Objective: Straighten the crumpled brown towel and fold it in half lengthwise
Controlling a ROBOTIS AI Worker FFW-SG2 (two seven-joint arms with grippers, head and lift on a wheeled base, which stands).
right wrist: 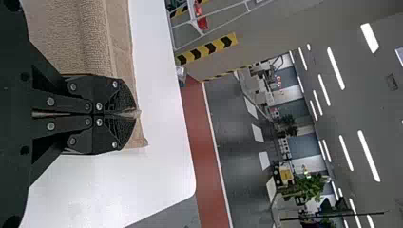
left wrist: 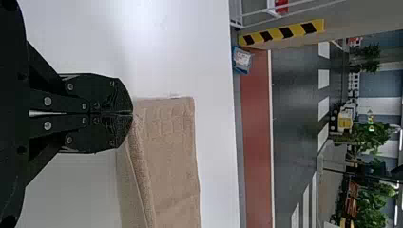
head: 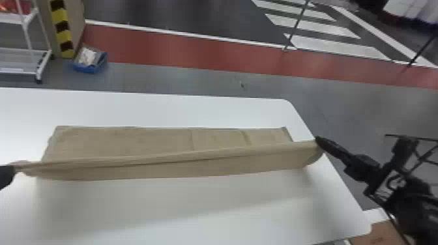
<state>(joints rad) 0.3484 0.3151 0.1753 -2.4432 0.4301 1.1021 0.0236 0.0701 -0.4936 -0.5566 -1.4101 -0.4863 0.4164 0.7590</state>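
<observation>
The brown towel [head: 130, 143] lies across the white table, its far part flat and its near edge lifted into a long taut ridge. At the ridge's left end is my left gripper [head: 13, 169], at the view's left edge; at the right end, my right gripper [head: 317, 140] holds the other corner. In the left wrist view the left gripper [left wrist: 132, 114] is shut on the corner of the towel [left wrist: 166, 156]. The right wrist view has the right gripper [right wrist: 135, 114] shut with a bit of towel [right wrist: 95, 38] pinched between its tips.
The white table [head: 163, 208] extends in front of and behind the towel, and its right edge runs just under the right gripper. On the floor beyond stand a blue bin [head: 89, 62] and a white rack [head: 26, 49], at the far left.
</observation>
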